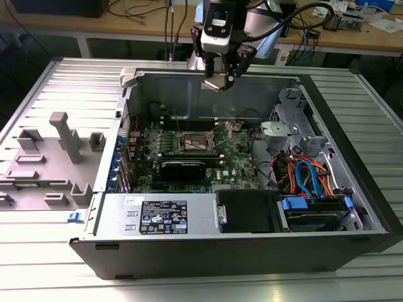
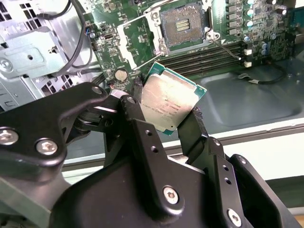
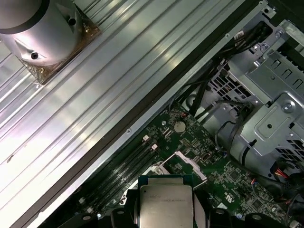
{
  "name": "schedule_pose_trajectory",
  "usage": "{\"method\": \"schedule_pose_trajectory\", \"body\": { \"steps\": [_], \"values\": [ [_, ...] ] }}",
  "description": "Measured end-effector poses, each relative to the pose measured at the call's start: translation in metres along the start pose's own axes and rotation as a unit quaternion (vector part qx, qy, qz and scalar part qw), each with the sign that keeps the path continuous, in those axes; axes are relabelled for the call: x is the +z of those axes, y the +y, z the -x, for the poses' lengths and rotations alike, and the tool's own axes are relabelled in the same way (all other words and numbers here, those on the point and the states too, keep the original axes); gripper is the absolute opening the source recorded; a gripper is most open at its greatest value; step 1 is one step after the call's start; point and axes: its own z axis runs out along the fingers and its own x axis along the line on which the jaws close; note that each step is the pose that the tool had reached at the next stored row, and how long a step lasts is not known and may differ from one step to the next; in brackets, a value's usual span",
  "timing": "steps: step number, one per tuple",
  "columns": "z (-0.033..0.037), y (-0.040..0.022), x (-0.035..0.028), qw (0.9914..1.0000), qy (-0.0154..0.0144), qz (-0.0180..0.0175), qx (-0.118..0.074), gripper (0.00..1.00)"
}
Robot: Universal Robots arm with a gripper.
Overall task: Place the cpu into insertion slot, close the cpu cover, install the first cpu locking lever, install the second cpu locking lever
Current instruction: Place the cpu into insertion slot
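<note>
One cpu (image 2: pixel 173 102) clenched by opposite edges in claw (image 2: pixel 166 106), well above exposed insertion slot (image 2: pixel 183 24).

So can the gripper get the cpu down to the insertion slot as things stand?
Probably yes. The gripper is shut on the cpu above the green board. In the second wrist view the insertion slot lies open with its dark centre bare, and nothing sits between them.
</note>
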Motion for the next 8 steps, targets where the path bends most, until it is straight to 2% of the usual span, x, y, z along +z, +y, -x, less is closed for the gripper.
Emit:
{"method": "schedule_pose_trajectory", "body": {
  "steps": [5, 8],
  "values": [
    [0.0001, -0.0001, 0.0009, 0.99954, -0.0024, 0.0005, 0.030, 0.54],
    [0.0001, -0.0002, 0.0014, 0.99879, -0.0040, 0.0008, 0.049, 0.54]
  ]
}}
